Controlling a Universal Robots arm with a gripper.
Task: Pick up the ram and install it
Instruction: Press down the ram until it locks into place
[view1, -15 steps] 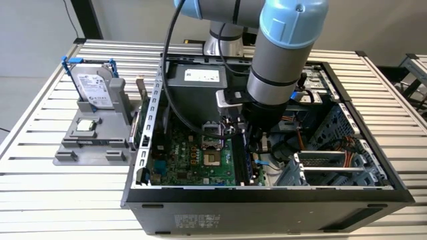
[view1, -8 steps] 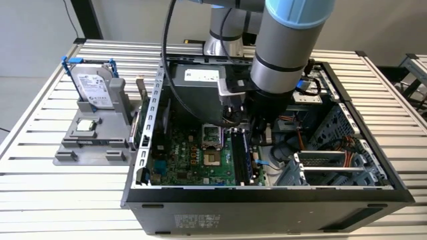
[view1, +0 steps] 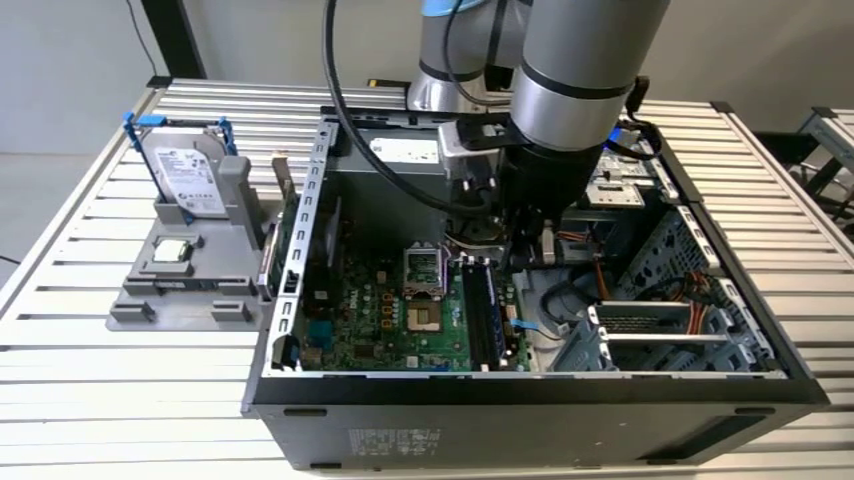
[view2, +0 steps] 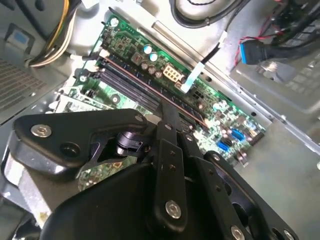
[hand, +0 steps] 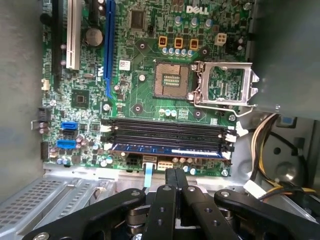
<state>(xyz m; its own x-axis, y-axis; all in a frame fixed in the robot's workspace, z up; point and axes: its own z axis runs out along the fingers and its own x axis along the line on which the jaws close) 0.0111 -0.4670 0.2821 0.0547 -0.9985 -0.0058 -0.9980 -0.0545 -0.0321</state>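
Note:
The ram (hand: 167, 149) is a long dark stick with a bluish edge. It sits in one of the black memory slots on the green motherboard (hand: 145, 65), and in the exterior view the ram (view1: 482, 305) stands on edge in its slot inside the open computer case. My gripper (hand: 175, 174) hangs just off the ram's long side with its two black fingers pressed together and nothing between them. In the exterior view the gripper (view1: 518, 252) is low inside the case, above the far end of the ram.
An open processor socket (hand: 172, 80) with its raised metal frame (hand: 225, 85) lies beside the slots. Yellow and black cables (hand: 270, 145) run near one end. Outside the case (view1: 534, 385), a grey stand holds a hard drive (view1: 187, 175) and a small silver chip (view1: 171, 250).

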